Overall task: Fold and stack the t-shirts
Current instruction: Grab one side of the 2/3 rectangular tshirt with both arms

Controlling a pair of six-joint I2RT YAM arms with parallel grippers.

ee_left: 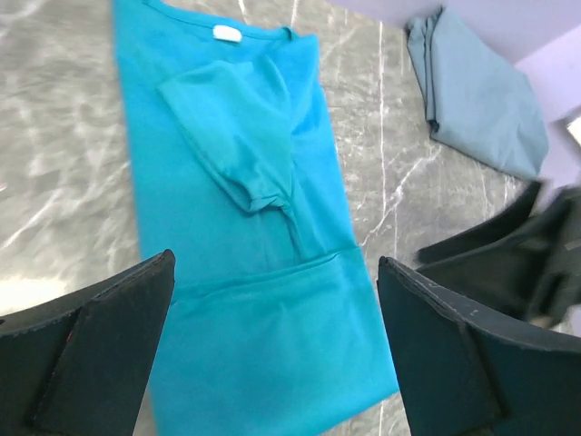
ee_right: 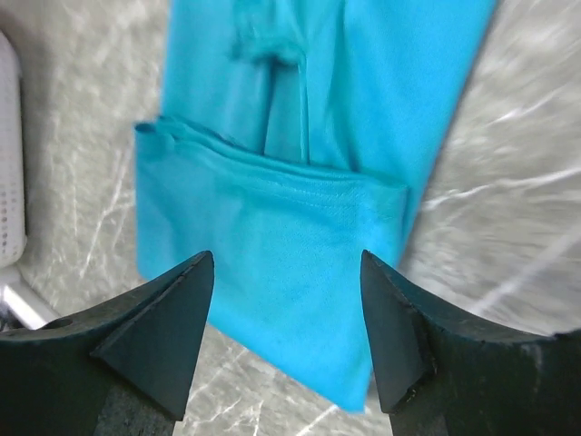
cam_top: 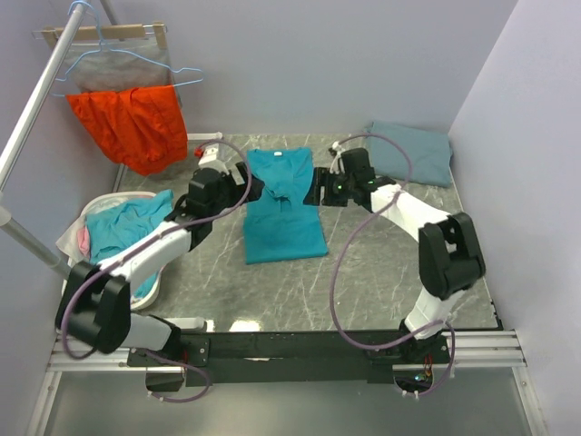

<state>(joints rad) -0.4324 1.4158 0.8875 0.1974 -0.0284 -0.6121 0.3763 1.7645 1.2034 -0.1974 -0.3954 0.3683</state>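
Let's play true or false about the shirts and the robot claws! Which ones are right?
1. The teal t-shirt lies on the table. True.
2. The left claw is squeezing the teal t-shirt. False: it is open and holds nothing.
3. The grey-blue t-shirt sits folded in the far right corner. True.
4. The orange-red garment lies flat on the table. False: it hangs up at the back left.
5. The right claw is open. True.

One t-shirt (cam_top: 284, 213) is lying at the middle of the table (cam_top: 372, 282), another t-shirt (cam_top: 413, 150) is sitting in its far right corner, and a basket (cam_top: 91, 209) is standing at its left edge.
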